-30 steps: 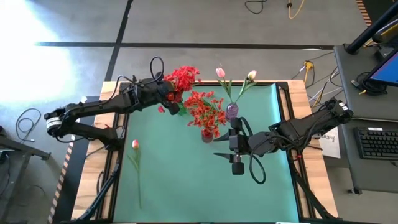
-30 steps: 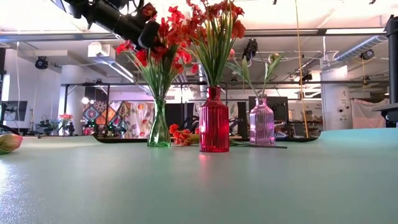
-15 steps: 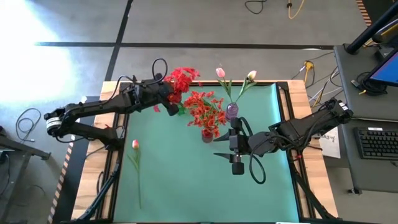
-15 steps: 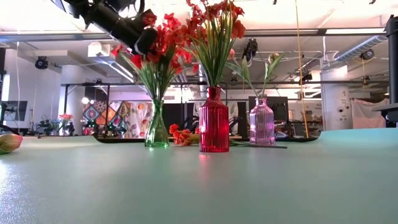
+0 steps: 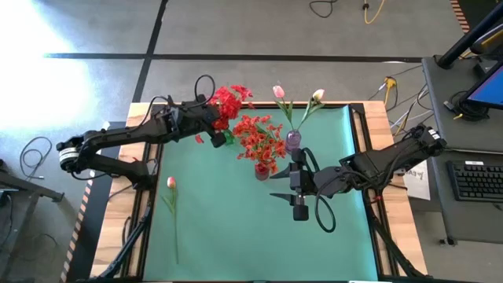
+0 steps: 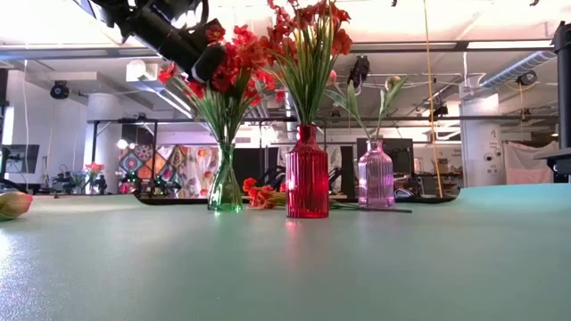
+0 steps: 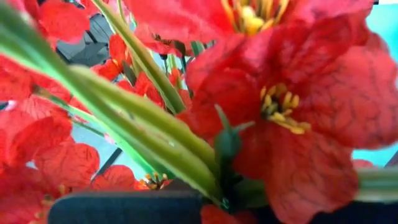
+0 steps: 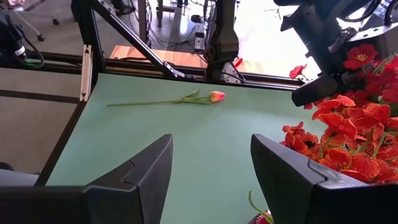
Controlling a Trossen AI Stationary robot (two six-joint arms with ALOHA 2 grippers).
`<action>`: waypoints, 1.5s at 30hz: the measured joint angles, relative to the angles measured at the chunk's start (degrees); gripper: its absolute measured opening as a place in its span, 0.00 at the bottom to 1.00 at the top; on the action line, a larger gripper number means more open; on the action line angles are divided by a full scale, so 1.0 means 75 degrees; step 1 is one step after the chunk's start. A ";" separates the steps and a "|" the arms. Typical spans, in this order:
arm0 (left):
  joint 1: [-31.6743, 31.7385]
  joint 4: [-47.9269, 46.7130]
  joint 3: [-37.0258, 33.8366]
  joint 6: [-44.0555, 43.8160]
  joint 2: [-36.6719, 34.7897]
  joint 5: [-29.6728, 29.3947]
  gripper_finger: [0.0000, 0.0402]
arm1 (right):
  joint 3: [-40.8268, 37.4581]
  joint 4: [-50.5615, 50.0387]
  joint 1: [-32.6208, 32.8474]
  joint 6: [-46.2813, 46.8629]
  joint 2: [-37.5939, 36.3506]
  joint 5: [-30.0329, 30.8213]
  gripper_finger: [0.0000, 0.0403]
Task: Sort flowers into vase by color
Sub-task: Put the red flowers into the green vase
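Note:
Three glass vases stand at the table's far middle. A clear green vase (image 6: 225,183) holds red flowers (image 5: 230,100), a red vase (image 6: 307,174) holds orange-red flowers (image 5: 259,140), and a pink vase (image 6: 376,174) holds tulip buds (image 5: 278,91). My left gripper (image 5: 214,118) is shut among the red blossoms above the clear vase. My right gripper (image 8: 211,168) hangs open over the table's middle, clear of everything. One pink tulip (image 5: 170,182) lies flat on the mat at the left. My left gripper is shut on a green stem (image 7: 198,174) of the red flowers, just below the blossoms. It comes slanting down from the table's left. The blossoms hide the fingers and the exact contact. The stems' lower ends stand in the clear green vase.
A loose red blossom (image 6: 259,194) lies on the table behind the vases. The green mat (image 5: 236,236) has free room in its near half. Black frame rails (image 5: 145,204) run along both sides of the table.
My left gripper has tipped a little while staying shut. The red blossom cluster in the clear vase has swung slightly toward the table's left with it.

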 joint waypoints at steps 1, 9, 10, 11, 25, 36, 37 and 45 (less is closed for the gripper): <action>0.0000 -0.0035 0.0000 -0.0023 0.0000 0.0000 0.00 | 0.0000 0.0000 -0.0001 0.0000 0.0000 0.0002 0.52; 0.0000 -0.0097 0.0000 -0.0191 0.0000 0.0001 0.00 | 0.0000 -0.0016 -0.0002 -0.0006 0.0000 -0.0001 0.52; 0.0000 -0.0099 0.0000 -0.0192 0.0000 0.0001 0.00 | 0.0000 -0.0042 0.0001 -0.0005 0.0000 -0.0001 0.52; -0.0001 -0.0108 0.0002 -0.0205 0.0000 0.0001 0.00 | 0.0000 -0.0071 -0.0001 0.0000 0.0000 -0.0001 0.52; -0.0012 -0.1323 0.0666 -0.0363 -0.0055 0.0010 0.33 | -0.0006 -0.0169 -0.0001 0.0004 0.0000 -0.0001 0.52; -0.0012 -0.1428 0.0908 -0.0478 -0.0022 0.0008 0.37 | -0.0139 -0.0167 -0.0001 0.0011 0.0000 -0.0003 0.52; -0.0012 -0.1432 0.0906 -0.0510 0.0013 0.0009 0.36 | -0.0161 -0.0160 -0.0001 0.0043 0.0000 -0.0002 0.52; -0.0009 -0.1423 0.0898 -0.0528 0.0446 0.0007 0.14 | -0.0234 -0.0132 0.0001 0.0120 0.0000 -0.0004 0.52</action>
